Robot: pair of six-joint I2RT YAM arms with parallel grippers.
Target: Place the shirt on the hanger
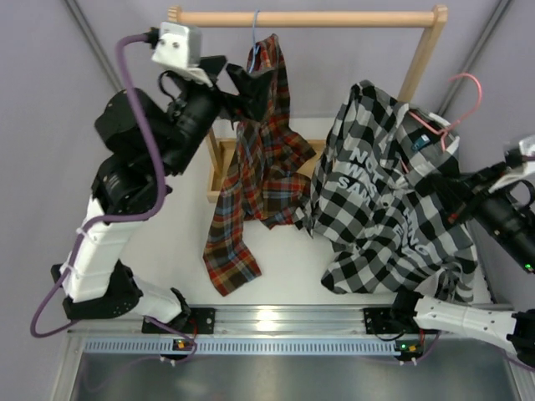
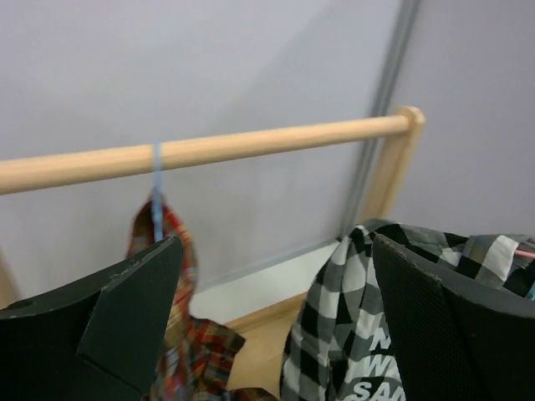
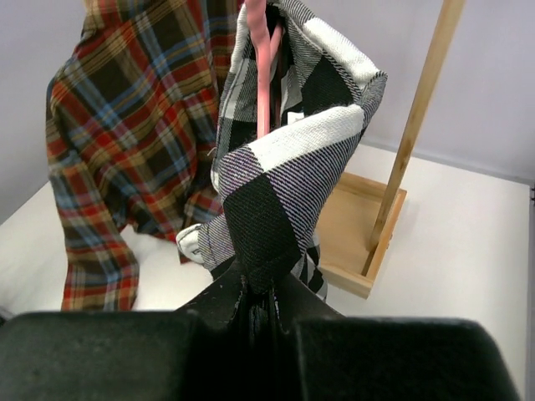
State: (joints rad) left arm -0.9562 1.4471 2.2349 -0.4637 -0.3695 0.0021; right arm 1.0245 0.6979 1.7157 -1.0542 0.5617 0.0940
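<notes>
Right gripper (image 3: 266,307) is pinched tight on the black-and-white shirt (image 3: 288,150), with the pink hanger (image 3: 264,75) poking up inside it; left gripper (image 2: 272,276) is wide open, holding nothing

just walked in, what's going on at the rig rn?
The right pincer is shut on a fold of the black-and-white check shirt, with the pink wire hanger running up inside the fabric. The shirt's lower part is heaped on the table, and the pink hanger is not on the wooden rail. The left pincer is open and empty, raised near the rail, beside the red tartan shirt that hangs there on a light blue hanger.
</notes>
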